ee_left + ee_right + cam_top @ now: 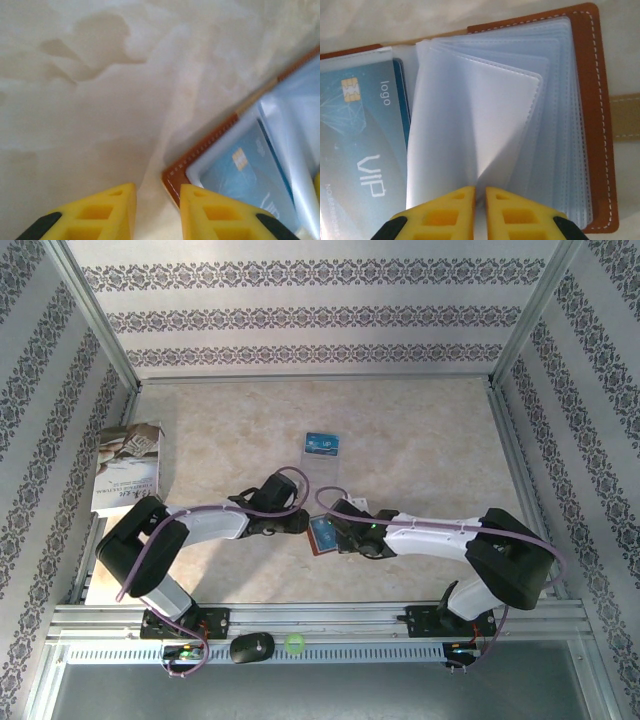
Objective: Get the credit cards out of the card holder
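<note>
The reddish-brown card holder (pixel 321 537) lies open on the table between my two grippers. Its clear plastic sleeves (pixel 530 110) fan up. A blue credit card (pixel 362 150) marked VIP sits in the left sleeve, and its chip end shows in the left wrist view (pixel 245 172). My right gripper (pixel 480 192) is partly open at the lower edge of one sleeve. My left gripper (pixel 157 190) is open over bare table, its right finger (pixel 210 210) over the holder's brown corner (pixel 175 177). Another blue card (pixel 323 443) lies on the table beyond the holder.
A pale translucent sheet (pixel 322 468) lies under and below the far blue card. A white-grey printed booklet (pixel 128 468) rests at the left edge. Metal frame rails and patterned walls (pixel 300 315) enclose the table.
</note>
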